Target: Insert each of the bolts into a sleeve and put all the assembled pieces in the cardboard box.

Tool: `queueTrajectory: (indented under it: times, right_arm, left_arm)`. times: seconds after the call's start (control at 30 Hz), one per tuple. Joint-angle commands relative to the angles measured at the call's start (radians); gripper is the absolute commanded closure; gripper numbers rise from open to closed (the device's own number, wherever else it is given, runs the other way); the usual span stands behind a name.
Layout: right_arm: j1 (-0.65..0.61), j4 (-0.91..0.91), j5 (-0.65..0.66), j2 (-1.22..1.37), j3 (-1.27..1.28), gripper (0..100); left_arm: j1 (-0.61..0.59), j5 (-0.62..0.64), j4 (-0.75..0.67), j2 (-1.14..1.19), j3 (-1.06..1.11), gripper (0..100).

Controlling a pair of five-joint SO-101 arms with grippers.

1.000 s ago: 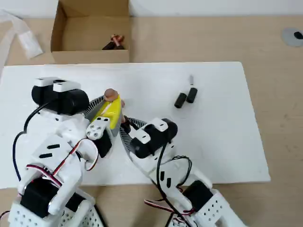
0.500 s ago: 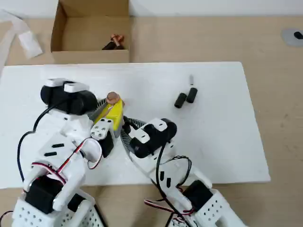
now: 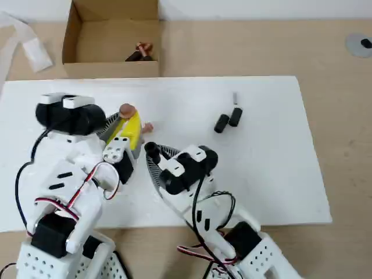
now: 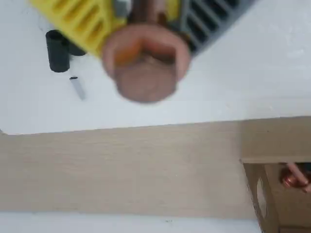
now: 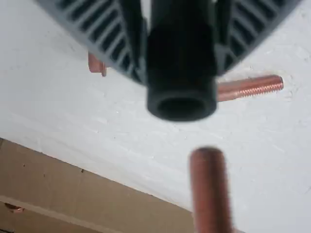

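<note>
My left gripper [image 3: 128, 120], with its yellow jaw, is shut on a copper bolt [image 3: 127, 110] whose round head [image 4: 146, 63] faces the left wrist camera. Just to its right, my right gripper [image 3: 153, 154] is shut on a black sleeve [image 5: 181, 85], whose open bore faces outward. A small gap separates bolt and sleeve. Another copper bolt [image 5: 249, 87] lies on the white mat behind the sleeve. A blurred copper shank [image 5: 209, 189] rises in front of it. The cardboard box [image 3: 70, 35] at the back left holds two assembled pieces [image 3: 141, 51].
Two loose black sleeves [image 3: 221, 123] [image 3: 235, 116] and a small silver pin [image 3: 235, 97] lie on the white mat [image 3: 261, 174] right of centre. Bare wooden table surrounds the mat. A round grey disc [image 3: 359, 44] sits at the far right.
My left arm has swung left and back, carrying the bolt away from the right gripper. The sleeve's end now stands free. The right arm has stayed still.
</note>
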Motion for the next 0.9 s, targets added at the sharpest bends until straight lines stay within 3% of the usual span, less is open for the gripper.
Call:
queueTrajectory:
  times: [0.0, 0.6, 0.73, 0.87]
  right_arm:
    - [0.016, -0.026, 0.005, -0.108, -0.022, 98.9]
    - [0.016, -0.025, 0.005, -0.108, -0.022, 98.9]
    - [0.016, -0.025, 0.005, -0.108, -0.024, 98.9]
    - [0.018, -0.021, 0.005, -0.104, -0.024, 98.9]
  left_arm:
    - [0.054, 0.011, -0.025, 0.002, 0.006, 99]
    - [0.083, 0.006, 0.005, 0.002, 0.069, 99]
    - [0.081, 0.020, 0.061, 0.001, 0.064, 91]
    - [0.081, 0.103, 0.227, 0.002, -0.018, 83]
